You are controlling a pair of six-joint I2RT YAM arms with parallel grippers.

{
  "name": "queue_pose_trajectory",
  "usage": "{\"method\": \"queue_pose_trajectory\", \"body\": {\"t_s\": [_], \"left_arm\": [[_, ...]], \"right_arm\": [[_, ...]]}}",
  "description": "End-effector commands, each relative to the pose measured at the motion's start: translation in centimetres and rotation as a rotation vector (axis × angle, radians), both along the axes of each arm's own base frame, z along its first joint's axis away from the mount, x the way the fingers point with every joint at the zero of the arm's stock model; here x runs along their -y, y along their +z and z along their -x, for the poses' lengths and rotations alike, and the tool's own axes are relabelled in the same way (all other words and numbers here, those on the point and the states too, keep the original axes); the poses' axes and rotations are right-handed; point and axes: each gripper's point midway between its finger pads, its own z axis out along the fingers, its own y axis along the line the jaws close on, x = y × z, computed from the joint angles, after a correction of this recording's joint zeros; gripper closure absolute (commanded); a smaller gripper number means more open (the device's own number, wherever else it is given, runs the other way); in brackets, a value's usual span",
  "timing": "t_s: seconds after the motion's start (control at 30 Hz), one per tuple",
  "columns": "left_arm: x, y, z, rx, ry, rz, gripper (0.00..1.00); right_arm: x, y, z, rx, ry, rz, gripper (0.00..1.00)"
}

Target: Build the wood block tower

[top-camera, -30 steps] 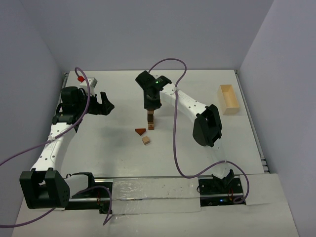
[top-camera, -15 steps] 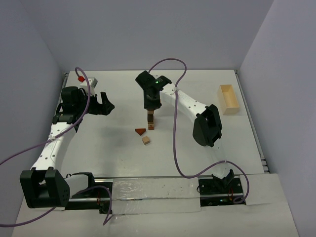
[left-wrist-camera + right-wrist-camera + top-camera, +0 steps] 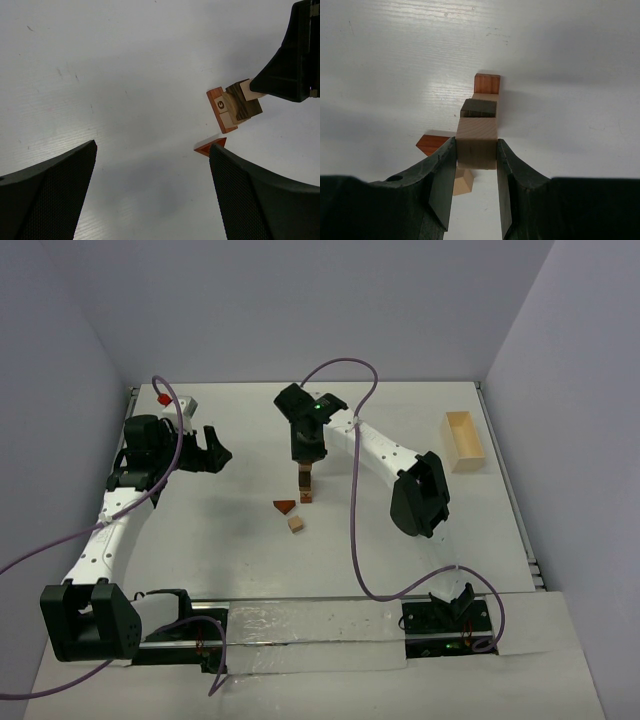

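Note:
The wood block tower (image 3: 304, 486) stands mid-table as a narrow stack: a reddish block (image 3: 486, 83) at the base, a dark block (image 3: 479, 108) above it. My right gripper (image 3: 476, 155) is shut on a pale wood block (image 3: 476, 145) at the stack's top, one finger on each side. From the left wrist the tower (image 3: 232, 107) leans into view with a lettered pale block on a reddish one. My left gripper (image 3: 152, 170) hangs open over bare table, left of the tower, with nothing between its fingers. In the top view the left gripper (image 3: 212, 450) is well apart from the tower.
A reddish wedge (image 3: 285, 506) and a small tan cube (image 3: 296, 524) lie just in front of the tower. A pale wooden open box (image 3: 463, 440) sits at the far right. A small red object (image 3: 162, 398) is at the back left corner.

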Motion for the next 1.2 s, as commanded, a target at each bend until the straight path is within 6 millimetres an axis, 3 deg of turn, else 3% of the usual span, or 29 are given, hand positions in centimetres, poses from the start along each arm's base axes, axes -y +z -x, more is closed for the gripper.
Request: {"method": "queue_pose_trajectory", "body": {"t_s": [0.0, 1.17], "left_arm": [[0.2, 1.9, -0.9, 0.067, -0.015, 0.011, 0.01], [0.2, 1.5, -0.8, 0.062, -0.021, 0.011, 0.01]], "right_arm": [[-1.2, 1.8, -1.0, 0.075, 0.001, -0.027, 0.78], [-1.2, 0.8, -1.2, 0.064, -0.007, -0.007, 0.71]]}}
